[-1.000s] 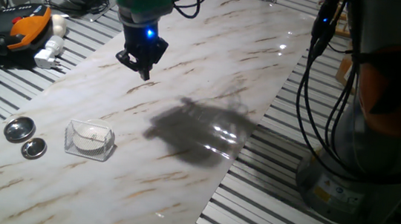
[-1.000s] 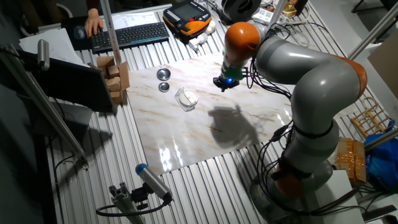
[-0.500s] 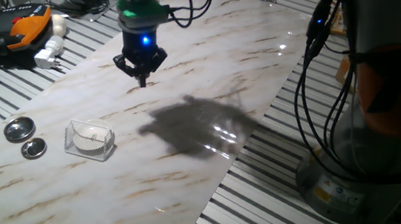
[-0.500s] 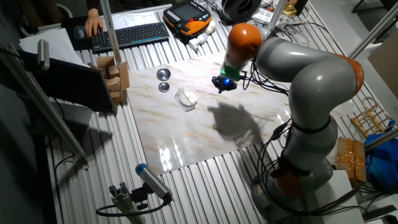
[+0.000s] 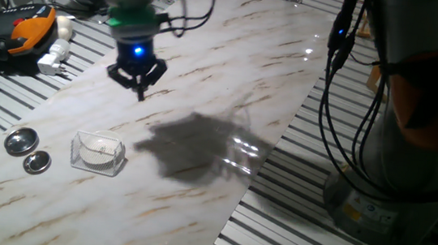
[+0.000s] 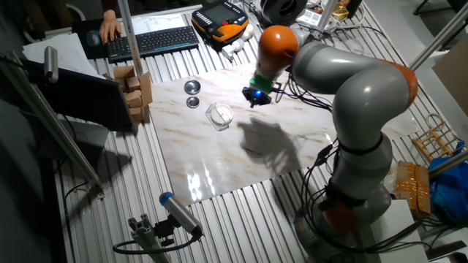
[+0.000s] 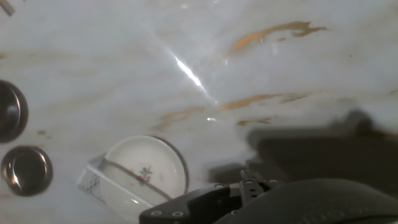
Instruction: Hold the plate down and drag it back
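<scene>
The plate (image 5: 100,152) is a small white dish lying flat on the marble tabletop, with a clear wire-framed box (image 5: 77,155) around it. It also shows as the plate (image 6: 220,114) and, in the hand view, the plate (image 7: 146,169) with a small flower mark at its centre. My gripper (image 5: 139,90) hangs above the table, up and to the right of the plate and apart from it. Its fingers taper to one closed tip with nothing held. From the other side the gripper (image 6: 253,100) sits right of the plate.
Two shiny round metal lids (image 5: 21,142) (image 5: 37,162) lie left of the box, also seen as lids (image 7: 25,169) (image 7: 7,111). An orange device (image 5: 32,26) and a white plug (image 5: 52,62) lie on the slatted bench beyond the marble board's edge. Cables hang at right.
My gripper has moved left across the table toward the plate, and its shadow moved with it. The plate, box and lids have not moved.
</scene>
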`<state>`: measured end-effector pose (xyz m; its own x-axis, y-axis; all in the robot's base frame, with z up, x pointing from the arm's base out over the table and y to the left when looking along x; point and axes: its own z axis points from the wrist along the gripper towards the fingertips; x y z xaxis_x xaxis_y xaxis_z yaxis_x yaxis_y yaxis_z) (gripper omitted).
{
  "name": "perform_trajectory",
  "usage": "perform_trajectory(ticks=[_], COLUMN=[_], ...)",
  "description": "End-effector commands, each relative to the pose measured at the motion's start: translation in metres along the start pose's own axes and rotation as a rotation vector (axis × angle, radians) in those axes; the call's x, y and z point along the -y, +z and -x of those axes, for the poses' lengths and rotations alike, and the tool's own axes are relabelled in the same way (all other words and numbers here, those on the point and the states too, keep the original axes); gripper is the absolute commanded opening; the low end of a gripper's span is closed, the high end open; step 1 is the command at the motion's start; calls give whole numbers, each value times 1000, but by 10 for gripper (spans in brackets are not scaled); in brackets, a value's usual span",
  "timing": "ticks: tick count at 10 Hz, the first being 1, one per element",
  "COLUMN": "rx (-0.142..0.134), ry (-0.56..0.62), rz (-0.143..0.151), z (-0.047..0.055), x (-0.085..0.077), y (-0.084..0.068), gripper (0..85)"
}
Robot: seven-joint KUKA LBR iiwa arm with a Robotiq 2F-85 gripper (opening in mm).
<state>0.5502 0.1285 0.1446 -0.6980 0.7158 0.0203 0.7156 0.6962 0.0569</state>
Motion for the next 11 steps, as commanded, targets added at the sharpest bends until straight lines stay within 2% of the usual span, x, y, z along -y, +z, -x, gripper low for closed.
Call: perform_trajectory(ticks=[1, 3, 8, 11], rx=[3, 23, 15, 7], ry=[47, 68, 99, 131], rz=[3, 8, 19, 20], z=[-1, -5, -16, -19], x=[-2, -8, -18, -23], y=[3, 13, 32, 36], gripper=[0, 0, 0, 0])
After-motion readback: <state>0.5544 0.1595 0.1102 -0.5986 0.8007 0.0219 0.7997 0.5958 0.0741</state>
